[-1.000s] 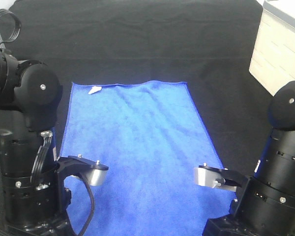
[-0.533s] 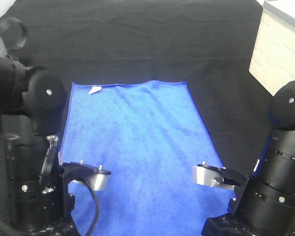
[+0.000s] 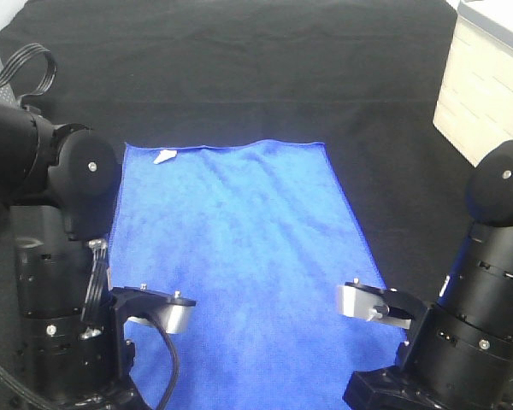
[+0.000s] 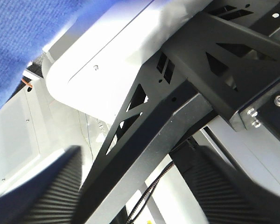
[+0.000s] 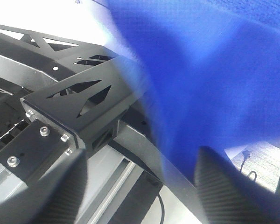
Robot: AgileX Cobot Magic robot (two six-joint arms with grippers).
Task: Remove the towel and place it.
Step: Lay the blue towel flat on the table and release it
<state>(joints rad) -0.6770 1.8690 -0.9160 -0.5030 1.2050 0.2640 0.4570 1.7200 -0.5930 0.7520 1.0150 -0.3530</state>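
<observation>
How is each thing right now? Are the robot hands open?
Towel, spread flat on the black cloth, near end hidden.
Tag, lying at the towel's far left corner.
Left gripper, open, empty.
Right gripper, open, blurred towel beside its fingers.

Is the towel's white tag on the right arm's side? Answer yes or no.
No, the white tag sits at the far corner of the towel, on the left arm's side.
</observation>
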